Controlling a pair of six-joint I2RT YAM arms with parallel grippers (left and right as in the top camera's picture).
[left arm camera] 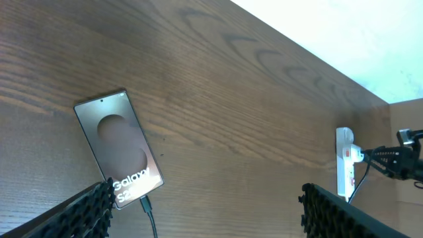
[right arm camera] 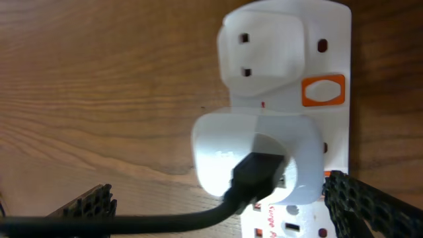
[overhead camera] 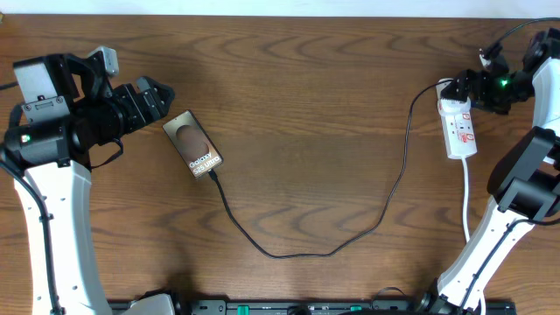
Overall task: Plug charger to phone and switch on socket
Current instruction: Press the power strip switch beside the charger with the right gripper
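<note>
The phone lies face up on the table at left, also in the left wrist view. The charger cable runs from the phone's lower end in a long loop to the socket strip at right. Its slim tip sits in the phone's port. My left gripper is open and empty, just up-left of the phone; its fingers straddle the bottom edge in the left wrist view. My right gripper hovers open over the strip's far end, either side of the white adapter.
An orange-framed switch sits on the strip beside a round white plug. The strip's thick white cord trails toward the front right. The strip also shows far off in the left wrist view.
</note>
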